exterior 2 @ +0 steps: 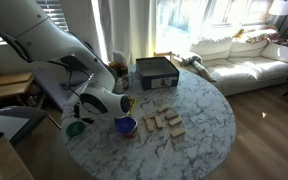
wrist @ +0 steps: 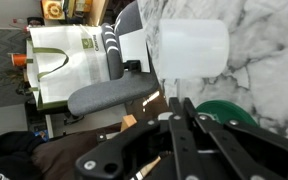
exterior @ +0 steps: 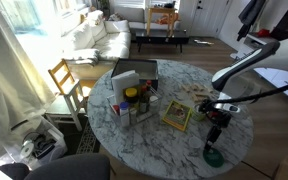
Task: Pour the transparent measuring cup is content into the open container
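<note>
In the wrist view my gripper (wrist: 181, 103) has its fingers drawn close together and holds the transparent measuring cup (wrist: 189, 45), which juts out beyond the fingertips over the marble table. The small round green dish (wrist: 224, 112) lies just beside and below the fingers. In both exterior views the gripper (exterior: 216, 124) (exterior 2: 84, 115) hangs a little above the green dish (exterior: 214, 157) (exterior 2: 76, 129) near the table's edge. The cup's content cannot be made out.
On the round marble table (exterior: 149, 142) stand a grey box of bottles (exterior: 134, 92) and a yellow-green book (exterior: 176, 115). A blue bowl (exterior 2: 126, 125), wooden blocks (exterior 2: 164, 122) and a dark box (exterior 2: 156, 70) also show. A grey chair (wrist: 114, 95) stands by the table's edge.
</note>
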